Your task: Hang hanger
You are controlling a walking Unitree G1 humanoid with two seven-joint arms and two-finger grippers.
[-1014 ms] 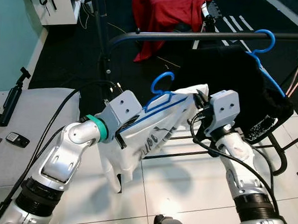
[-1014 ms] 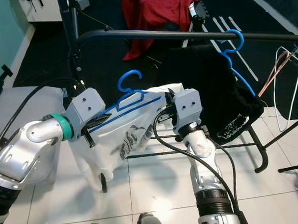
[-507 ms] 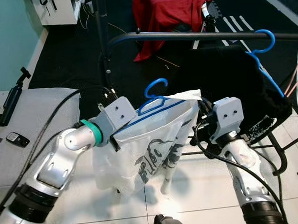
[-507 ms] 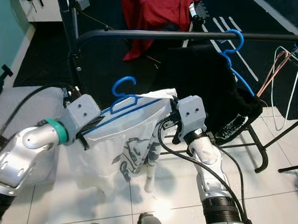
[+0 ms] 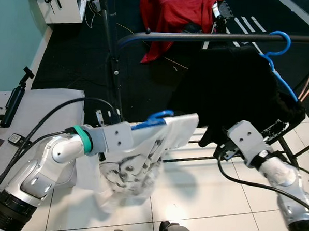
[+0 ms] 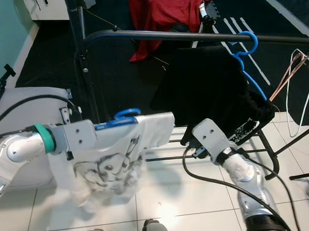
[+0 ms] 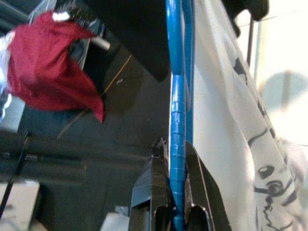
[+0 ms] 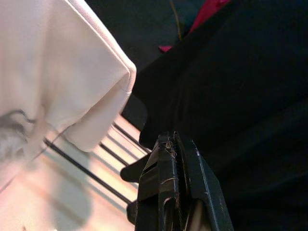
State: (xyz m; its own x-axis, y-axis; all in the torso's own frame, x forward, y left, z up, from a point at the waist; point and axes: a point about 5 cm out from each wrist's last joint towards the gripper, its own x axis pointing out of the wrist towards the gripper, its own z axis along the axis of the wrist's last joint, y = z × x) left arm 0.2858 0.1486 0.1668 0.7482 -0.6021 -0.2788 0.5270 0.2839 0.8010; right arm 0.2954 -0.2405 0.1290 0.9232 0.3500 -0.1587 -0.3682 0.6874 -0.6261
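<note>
Hanging needs the blue hanger point(image 5: 159, 117), carrying a white shirt point(image 5: 136, 161) and clamped in the left tool point(image 7: 176, 202), lifted hook-up over the rail point(image 5: 200, 37). It is held below the rail, beside the black garment point(image 5: 238, 94). Right tool point(image 8: 174, 159) is pressed together, empty.

bare stretch of dark metal clothes rail point(image 5: 164, 36) left of hung black garment point(image 5: 234, 83), which blocks right part; upright rack pole point(image 5: 110, 46) bounds left.

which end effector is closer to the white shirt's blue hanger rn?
Left. The left end effector is clamped on the blue hanger carrying the white shirt. The right end effector is shut and empty, off to the shirt's right by the black garment.
</note>
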